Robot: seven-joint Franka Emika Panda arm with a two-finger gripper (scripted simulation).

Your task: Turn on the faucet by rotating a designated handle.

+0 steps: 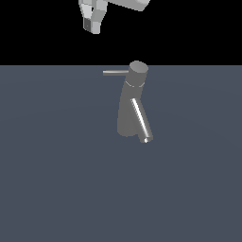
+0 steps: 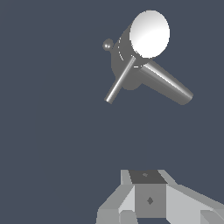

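The grey faucet point(image 1: 128, 111) stands leaning in the middle of the exterior view, with a round cap point(image 1: 138, 68) on top. The handle point(image 1: 115, 72), a thin straight rod, sticks out from the cap toward the exterior view's left. The thicker spout point(image 1: 142, 121) slants down at the front. My gripper point(image 1: 93, 26) hangs well above and to the left of the handle, touching nothing. In the wrist view the cap point(image 2: 149, 34), handle point(image 2: 119, 81) and spout point(image 2: 168, 84) lie far beyond my gripper point(image 2: 168, 217), whose fingers point(image 2: 127, 216) are closed together and empty.
The faucet rests on a flat dark blue-grey floor point(image 1: 56, 179) that fills the lower part of the exterior view. A black background lies behind it. A small round knob point(image 2: 107, 44) shows beside the cap in the wrist view.
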